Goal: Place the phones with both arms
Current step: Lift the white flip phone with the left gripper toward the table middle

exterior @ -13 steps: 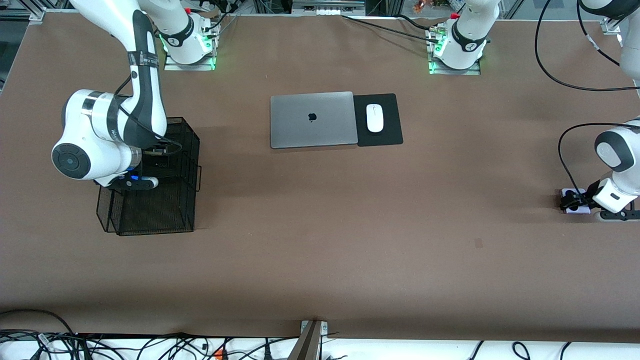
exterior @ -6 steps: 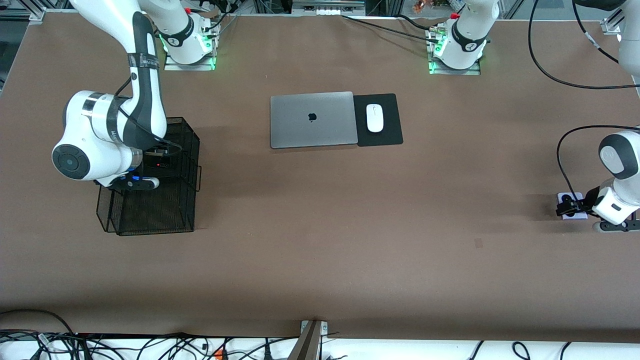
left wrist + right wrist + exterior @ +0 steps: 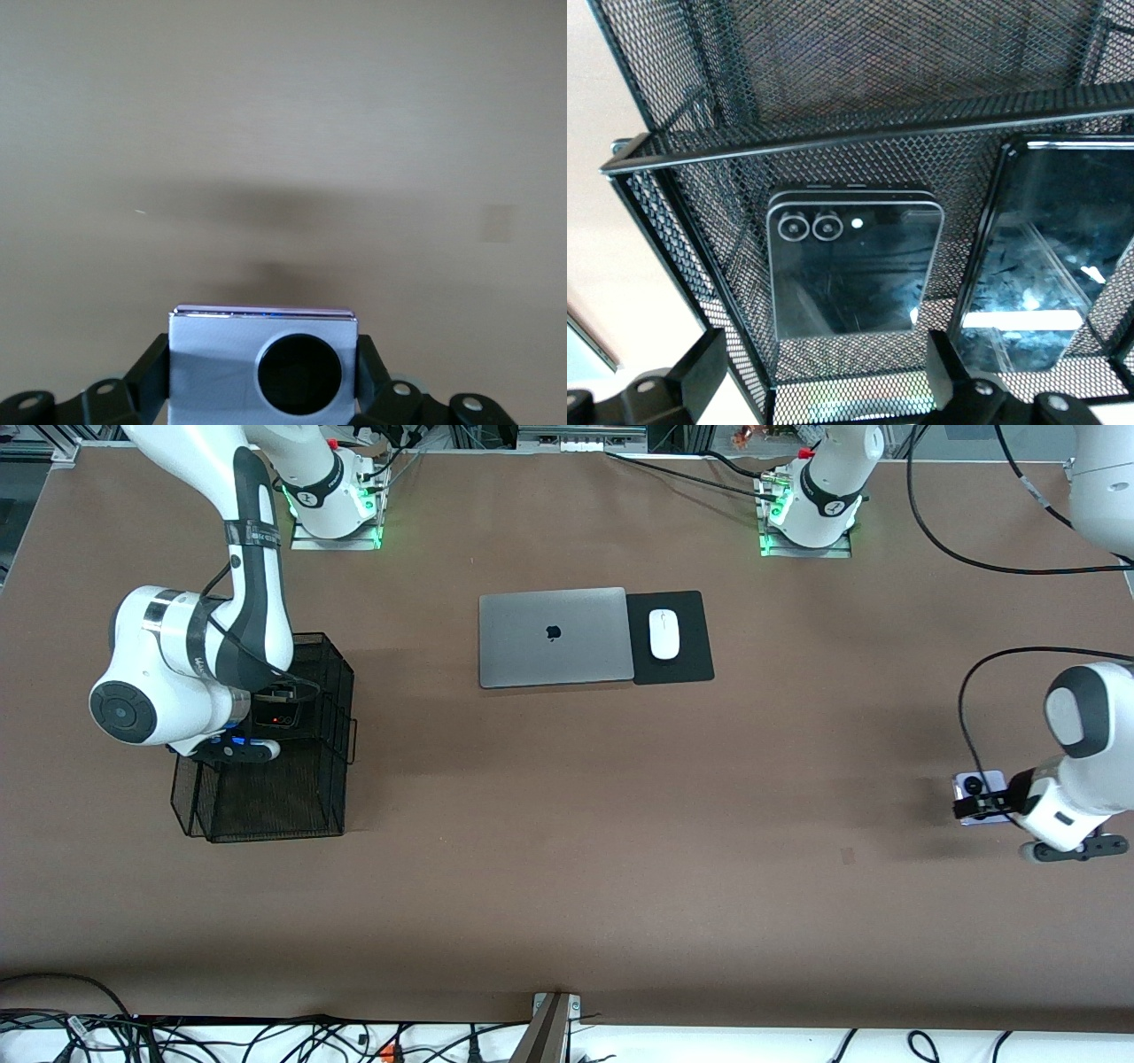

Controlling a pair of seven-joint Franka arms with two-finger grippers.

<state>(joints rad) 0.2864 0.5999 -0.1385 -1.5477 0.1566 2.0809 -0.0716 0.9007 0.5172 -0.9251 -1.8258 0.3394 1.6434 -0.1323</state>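
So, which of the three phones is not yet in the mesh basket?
The lilac-white phone: the left gripper holds it above the table, while the black flip phone and long black phone lie in the basket.

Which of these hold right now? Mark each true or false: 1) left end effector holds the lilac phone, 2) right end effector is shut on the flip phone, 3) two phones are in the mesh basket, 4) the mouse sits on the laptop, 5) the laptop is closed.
1) True: the left end effector grips the lilac phone above the table, toward the left arm's end.
2) False: the right end effector is open over the mesh basket; the flip phone lies free inside.
3) True: the flip phone and the black slab lie there side by side.
4) False: the mouse sits on a black pad beside the laptop.
5) True.
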